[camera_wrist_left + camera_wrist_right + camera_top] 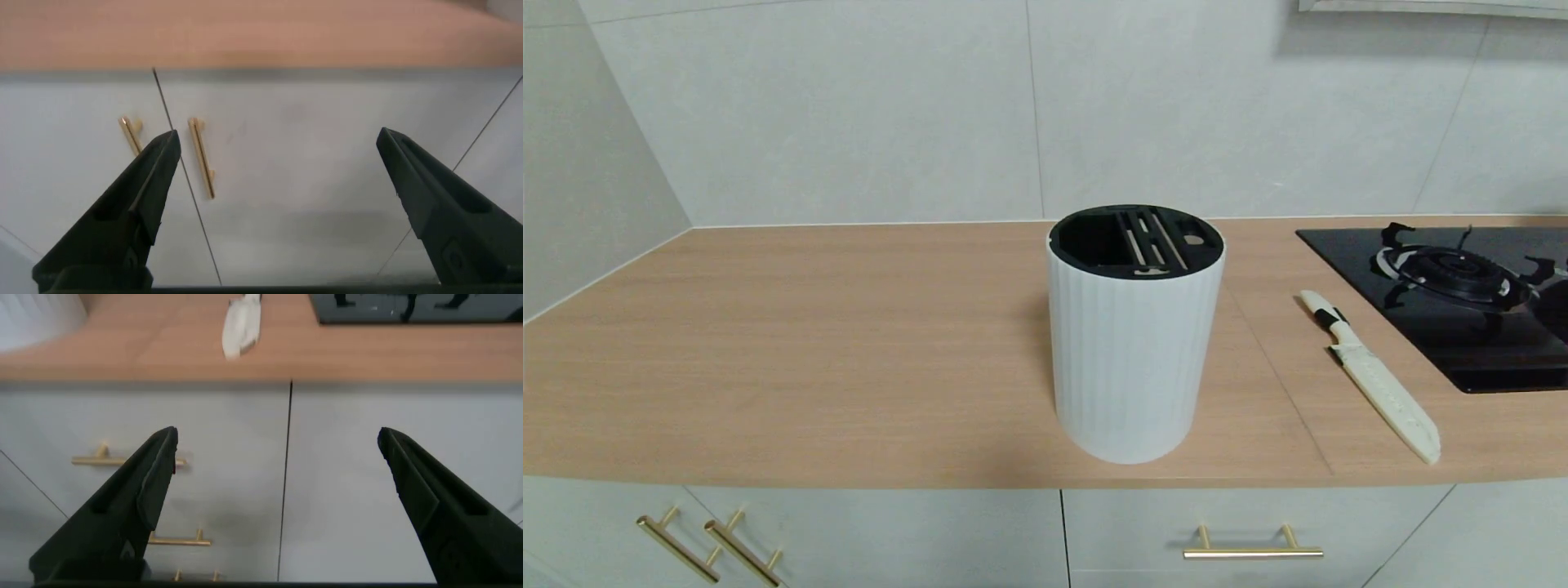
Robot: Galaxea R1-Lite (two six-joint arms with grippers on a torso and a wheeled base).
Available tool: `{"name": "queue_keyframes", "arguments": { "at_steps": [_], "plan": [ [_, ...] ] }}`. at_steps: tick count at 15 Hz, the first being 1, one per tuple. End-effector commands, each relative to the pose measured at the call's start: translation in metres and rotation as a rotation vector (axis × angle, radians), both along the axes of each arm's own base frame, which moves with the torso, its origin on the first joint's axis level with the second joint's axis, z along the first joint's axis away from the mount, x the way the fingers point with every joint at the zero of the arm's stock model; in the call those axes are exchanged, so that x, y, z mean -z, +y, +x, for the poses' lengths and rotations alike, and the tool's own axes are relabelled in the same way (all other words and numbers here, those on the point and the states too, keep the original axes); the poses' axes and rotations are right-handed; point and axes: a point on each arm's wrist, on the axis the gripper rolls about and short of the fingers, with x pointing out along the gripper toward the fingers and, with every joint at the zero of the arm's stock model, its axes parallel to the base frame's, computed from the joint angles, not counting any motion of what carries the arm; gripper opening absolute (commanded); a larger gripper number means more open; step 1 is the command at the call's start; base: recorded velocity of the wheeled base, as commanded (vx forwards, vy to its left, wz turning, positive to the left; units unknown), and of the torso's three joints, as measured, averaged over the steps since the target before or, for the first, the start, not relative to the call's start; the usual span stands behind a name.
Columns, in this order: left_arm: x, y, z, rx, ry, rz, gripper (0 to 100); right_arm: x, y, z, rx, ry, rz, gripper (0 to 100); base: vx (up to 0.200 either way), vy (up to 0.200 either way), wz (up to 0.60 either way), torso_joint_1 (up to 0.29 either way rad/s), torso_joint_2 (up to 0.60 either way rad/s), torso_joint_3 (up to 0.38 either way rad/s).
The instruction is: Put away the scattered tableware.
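A white ribbed cylindrical holder (1134, 343) with a black slotted top stands upright on the wooden counter (809, 351), near its front edge. A cream-bladed knife (1372, 376) with a cream and black handle lies flat to the holder's right, its tip toward the front edge. The knife tip (242, 327) also appears in the right wrist view. My left gripper (278, 147) is open, down in front of the cabinet doors below the counter. My right gripper (278, 445) is open too, below the counter edge and short of the knife.
A black gas hob (1454, 294) with a burner fills the counter's right end, beside the knife. White cabinet doors with gold handles (1252, 551) sit under the counter. A tiled wall closes the back and left.
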Motion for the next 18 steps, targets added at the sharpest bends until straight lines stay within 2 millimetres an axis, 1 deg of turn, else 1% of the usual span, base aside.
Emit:
{"name": "queue_keyframes", "arguments": {
  "at_steps": [1, 9, 15, 18],
  "plan": [
    [0.0001, 0.0000, 0.0001, 0.000, 0.002, 0.000, 100, -0.0001, 0.0000, 0.0001, -0.002, 0.001, -0.001, 100, 0.000, 0.000, 0.00, 0.217, -0.50, -0.281],
    [0.0001, 0.0000, 0.0001, 0.000, 0.002, 0.000, 100, -0.0001, 0.0000, 0.0001, 0.000, 0.001, -0.001, 100, 0.000, 0.000, 0.00, 0.240, -0.52, -0.287],
    [0.0001, 0.0000, 0.0001, 0.000, 0.002, 0.000, 100, -0.0001, 0.0000, 0.0001, 0.000, 0.001, -0.001, 100, 0.000, 0.000, 0.00, 0.277, -0.59, -0.308],
    [0.0001, 0.0000, 0.0001, 0.000, 0.002, 0.000, 100, -0.0001, 0.0000, 0.0001, -0.002, 0.001, -0.001, 100, 0.000, 0.000, 0.00, 0.219, -0.46, -0.245]
  ]
}}
